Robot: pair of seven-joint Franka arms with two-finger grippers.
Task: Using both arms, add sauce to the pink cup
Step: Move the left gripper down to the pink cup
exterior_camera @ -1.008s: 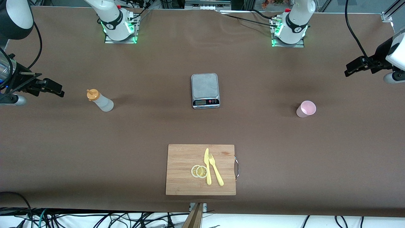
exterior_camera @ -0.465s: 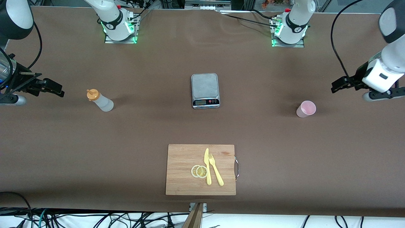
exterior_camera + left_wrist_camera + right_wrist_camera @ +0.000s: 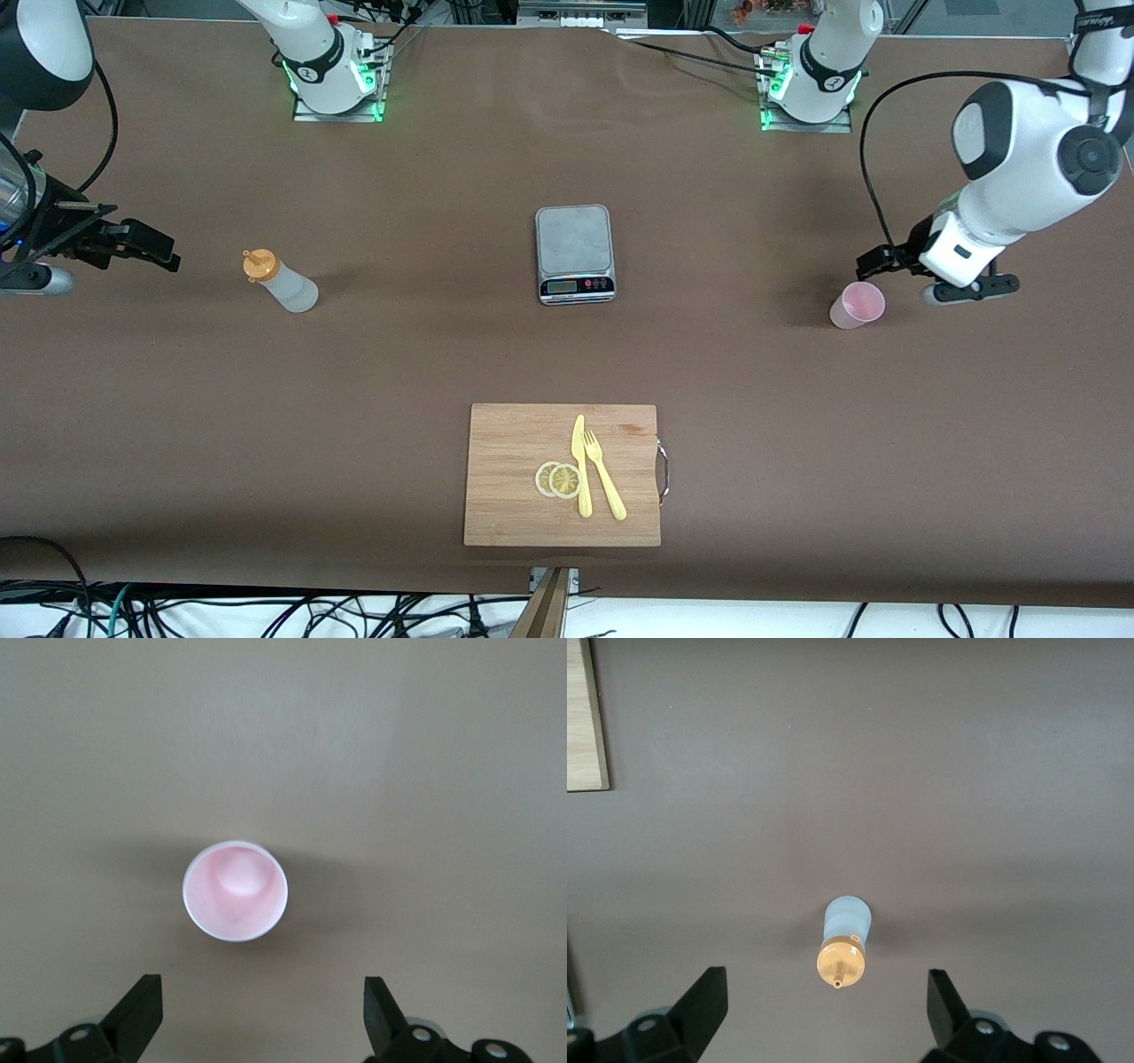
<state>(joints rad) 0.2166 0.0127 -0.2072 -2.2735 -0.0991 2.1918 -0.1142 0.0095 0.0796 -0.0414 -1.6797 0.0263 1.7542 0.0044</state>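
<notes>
The pink cup stands upright on the brown table toward the left arm's end; in the left wrist view it looks empty. My left gripper hangs open just above and beside the cup, its jaws wide apart and holding nothing. The sauce bottle, whitish with an orange cap, stands toward the right arm's end and also shows in the right wrist view. My right gripper waits open over the table beside the bottle, apart from it.
A grey kitchen scale sits mid-table between bottle and cup. Nearer the front camera lies a wooden cutting board with lemon slices, a yellow knife and a fork; its corner shows in the right wrist view.
My left arm has swung in from the table's end and come down close to the pink cup. The right arm, bottle and cup have not moved.
</notes>
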